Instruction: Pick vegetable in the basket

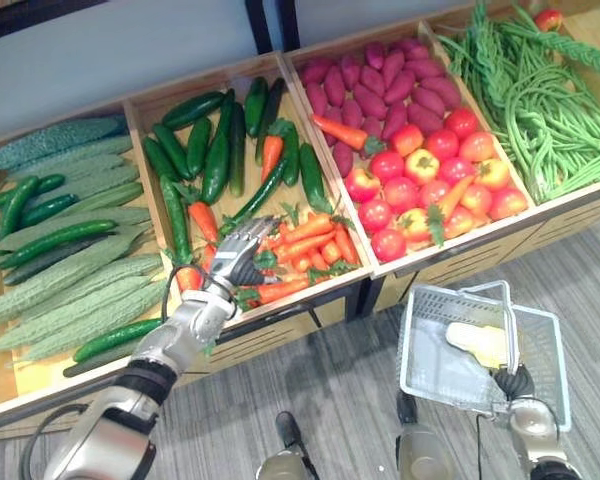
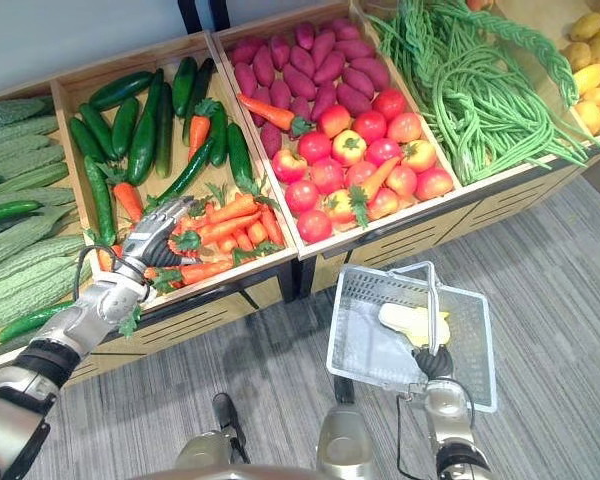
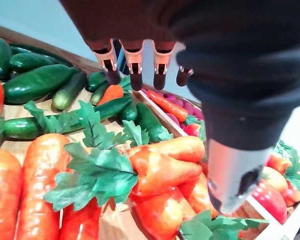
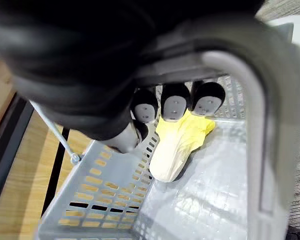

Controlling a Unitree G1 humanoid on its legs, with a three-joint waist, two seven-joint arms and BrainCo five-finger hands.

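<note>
Currently basket (image 2: 365,335) holds yellow vegetable (image 2: 412,322) (crate (image 2: 202,300): carrots (image 2: 225,225)).

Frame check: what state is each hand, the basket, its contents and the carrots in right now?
left hand: open, fingers straight over the carrots, holding nothing.
right hand: shut on the basket handle.
basket: upright, carried by its raised handle.
yellow vegetable: lying inside the basket.
carrots: lying in their crate, none gripped.
</note>
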